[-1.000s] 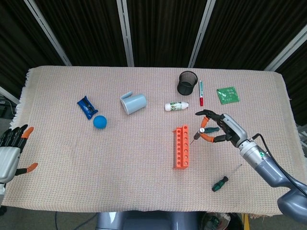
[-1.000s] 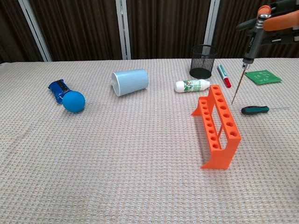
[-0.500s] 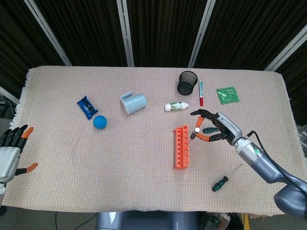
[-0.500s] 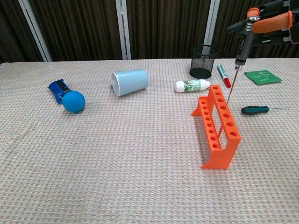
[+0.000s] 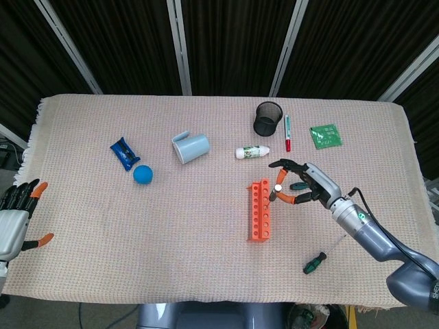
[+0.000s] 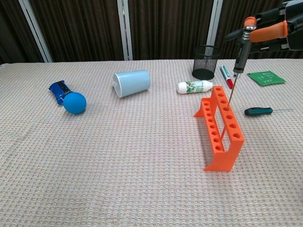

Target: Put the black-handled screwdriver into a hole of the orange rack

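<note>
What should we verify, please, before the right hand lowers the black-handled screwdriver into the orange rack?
1. Hold: right hand pinches the black-handled screwdriver near its top: ok.
2. Attitude: shaft nearly upright, leaning slightly: ok.
3. Tip over a hole: in the chest view the tip sits at the middle of the orange rack; whether it is centred or already entering: cannot tell.
4. Rack upright on the cloth: ok.
5. Neighbours: green-handled screwdriver and white bottle lie apart from the rack: ok.
6. Left hand at the table's edge, holding nothing: ok.
</note>
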You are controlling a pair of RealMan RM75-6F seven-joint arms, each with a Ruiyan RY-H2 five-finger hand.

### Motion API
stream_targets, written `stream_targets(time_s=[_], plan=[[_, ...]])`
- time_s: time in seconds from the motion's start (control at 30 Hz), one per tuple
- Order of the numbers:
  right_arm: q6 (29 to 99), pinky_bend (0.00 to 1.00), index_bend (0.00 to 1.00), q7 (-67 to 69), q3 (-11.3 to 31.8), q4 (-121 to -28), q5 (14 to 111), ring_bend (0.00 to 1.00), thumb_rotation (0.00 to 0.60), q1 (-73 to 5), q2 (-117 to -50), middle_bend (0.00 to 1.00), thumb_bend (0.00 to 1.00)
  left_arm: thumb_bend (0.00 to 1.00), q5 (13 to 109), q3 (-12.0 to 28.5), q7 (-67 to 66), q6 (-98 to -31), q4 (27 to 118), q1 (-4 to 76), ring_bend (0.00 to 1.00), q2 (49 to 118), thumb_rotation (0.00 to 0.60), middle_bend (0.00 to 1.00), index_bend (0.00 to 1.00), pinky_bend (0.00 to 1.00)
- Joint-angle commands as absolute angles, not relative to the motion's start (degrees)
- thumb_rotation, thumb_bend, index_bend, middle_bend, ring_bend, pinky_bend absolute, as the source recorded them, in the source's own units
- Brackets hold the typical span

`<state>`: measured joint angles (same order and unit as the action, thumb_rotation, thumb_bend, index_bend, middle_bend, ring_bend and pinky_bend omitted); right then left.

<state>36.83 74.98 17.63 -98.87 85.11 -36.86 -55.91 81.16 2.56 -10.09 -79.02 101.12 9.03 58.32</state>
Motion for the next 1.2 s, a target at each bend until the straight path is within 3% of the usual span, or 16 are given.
stream_targets(time_s=[0.03, 1.2], plan=[[36.83, 0.00, 0.58, 74.27, 17.15, -98.72, 84.15, 0.00, 0.600, -37.40, -56.31, 0.20, 0.35, 0.00, 81.09, 2.56, -10.03, -79.00, 101.04, 9.03, 0.00, 58.37, 0.600, 0.00, 0.02, 0.00], [41.30, 0.00, 0.59, 61.50, 12.10, -93.27, 79.13, 0.00, 0.600, -39.00, -66.97, 0.19, 0.35, 0.00, 81.08, 2.17, -9.63, -78.61, 100.72, 9.04, 0.00, 58.01, 0.600, 0.00, 0.02, 0.00]])
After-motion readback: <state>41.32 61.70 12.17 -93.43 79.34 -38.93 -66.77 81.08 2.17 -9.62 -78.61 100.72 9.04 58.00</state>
